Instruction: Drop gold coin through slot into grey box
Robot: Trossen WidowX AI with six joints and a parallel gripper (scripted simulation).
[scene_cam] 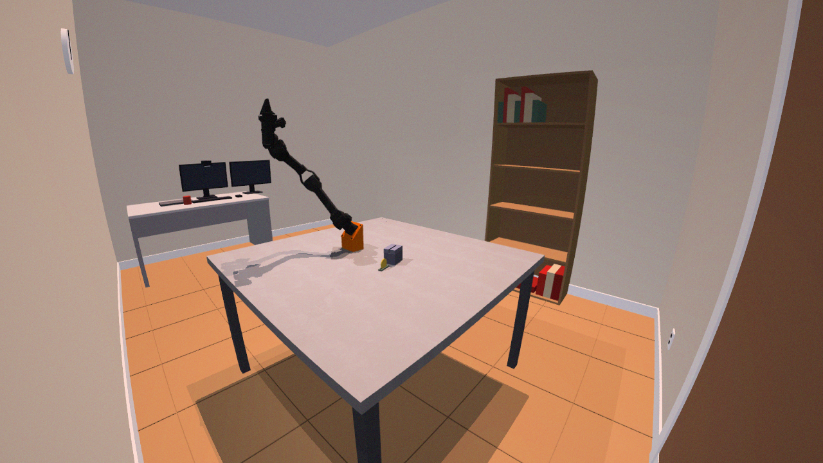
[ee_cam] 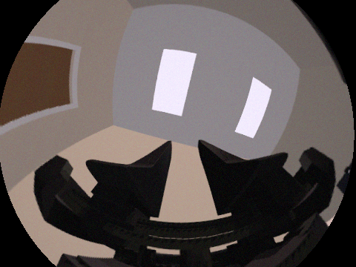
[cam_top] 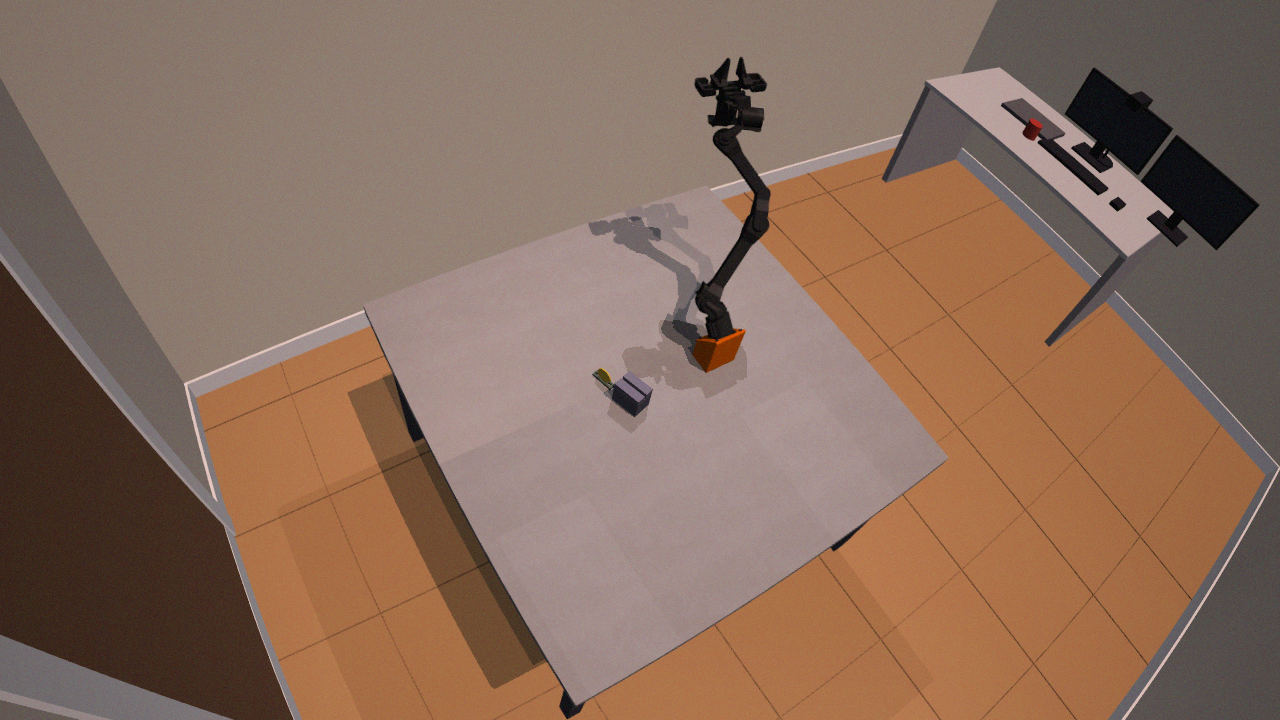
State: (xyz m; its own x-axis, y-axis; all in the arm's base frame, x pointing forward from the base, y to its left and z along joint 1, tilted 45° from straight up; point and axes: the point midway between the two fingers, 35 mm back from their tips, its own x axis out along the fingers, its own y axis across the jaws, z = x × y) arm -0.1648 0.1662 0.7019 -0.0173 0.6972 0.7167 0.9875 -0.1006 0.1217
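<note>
A grey desk [scene_cam: 198, 215] with two black monitors [scene_cam: 224, 175], a keyboard [cam_top: 1072, 166] and a red cup [cam_top: 1032, 128] stands beyond the counter's [scene_cam: 368, 322] far left corner. A brown bookshelf [scene_cam: 537, 184] holding books [scene_cam: 521, 106] stands past the right edge.
</note>
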